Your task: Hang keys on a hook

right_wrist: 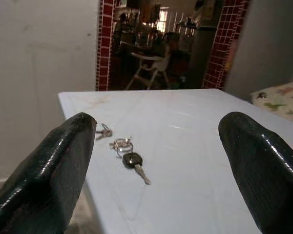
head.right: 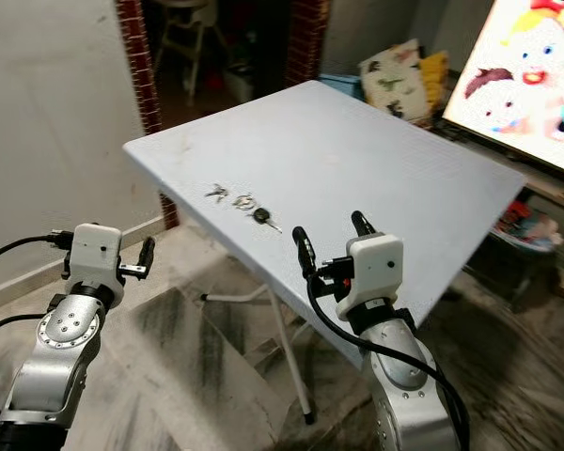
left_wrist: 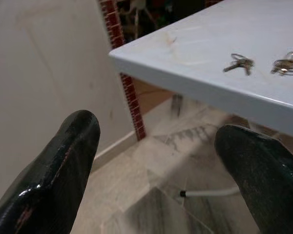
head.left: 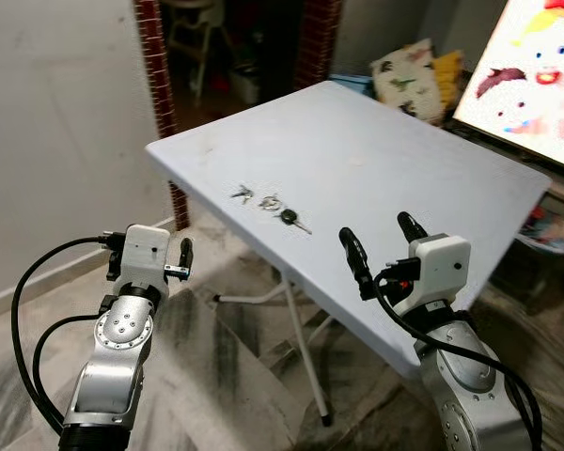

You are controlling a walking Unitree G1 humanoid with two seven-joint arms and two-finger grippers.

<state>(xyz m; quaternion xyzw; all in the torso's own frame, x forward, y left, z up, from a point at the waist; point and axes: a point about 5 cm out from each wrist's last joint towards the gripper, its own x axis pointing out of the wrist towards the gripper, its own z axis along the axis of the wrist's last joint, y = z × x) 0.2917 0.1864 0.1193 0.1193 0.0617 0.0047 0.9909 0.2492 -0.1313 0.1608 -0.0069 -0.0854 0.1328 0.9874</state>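
Pale folding bench [head.left: 385, 169], seen corner-on, carried one bunch of keys [head.left: 272, 207]: a small pair of silver keys, a ring cluster and a black-headed key, strung in a short line close to the front-left edge and lying flat on the top. The rest of the bench top around the keys lay bare and open toward the far corner. Right gripper [head.left: 383, 241] was held over the near edge of the bench, fingers spread wide and released, holding nothing, pointed toward the keys from just short of them. Left gripper [left_wrist: 161, 161] hung off the bench, beside and slightly above its left corner over the marbled floor [head.left: 235, 357], fingers likewise parted and empty. White legs [head.left: 301, 348] stood beneath the bench. A plain wall [head.left: 56, 122] closed the left side; a red-tiled doorway [head.left: 155, 56] opened behind the far corner.
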